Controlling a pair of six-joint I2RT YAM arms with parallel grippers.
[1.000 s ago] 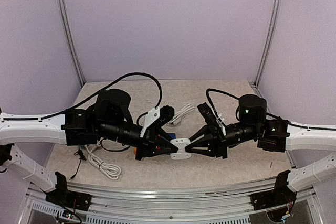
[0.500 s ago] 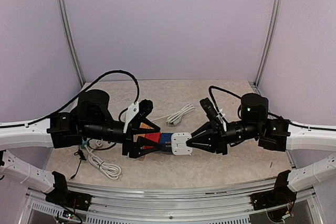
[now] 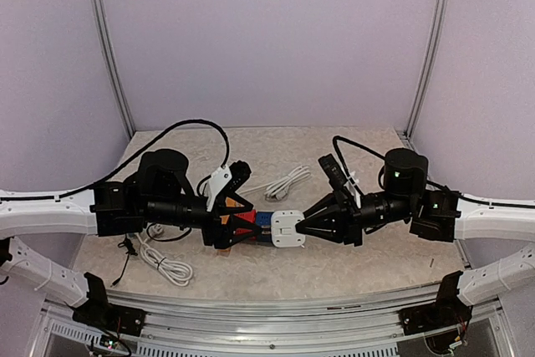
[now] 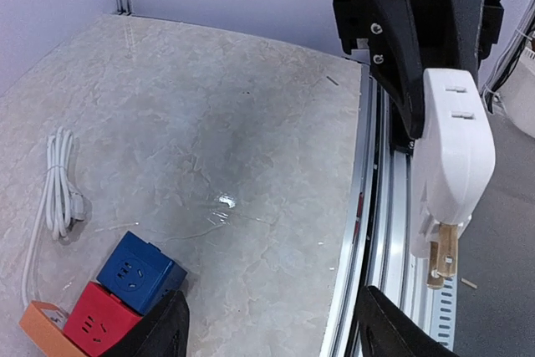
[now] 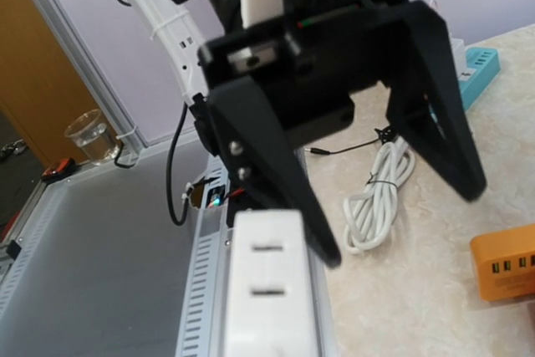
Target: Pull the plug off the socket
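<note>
Finds the white plug [image 3: 287, 228] off the socket [image 3: 253, 224], raised above the table [image 3: 351, 265] near the middle of its front half. Shows both metal prongs [image 4: 441, 255] bare in the left wrist view, sticking out of the plug's end and seated in nothing. Has the plug pinched by its white body in the right gripper [image 3: 298, 228], with jaws closed tight on it from the right. Seen from above, sets the plug just beside the blue end of the socket; seen from the left wrist, keeps it clear of the cubes.

Makes out the socket as a short row lying flat on the table: a blue cube [image 4: 140, 272], a red cube [image 4: 102, 319], then an orange block [image 4: 42, 323] at the left end. Finds the left gripper [image 4: 276, 328] spread wide, with black fingers [image 4: 163, 328] parted and nothing between them, and with the cubes just off to one side in its own camera. Points it straight at the right gripper across the gap.

Further out, takes in a bundled white cable [image 3: 288, 180] behind the two grippers and a second white cable [image 3: 165, 263] coiled on the table near the left arm.
</note>
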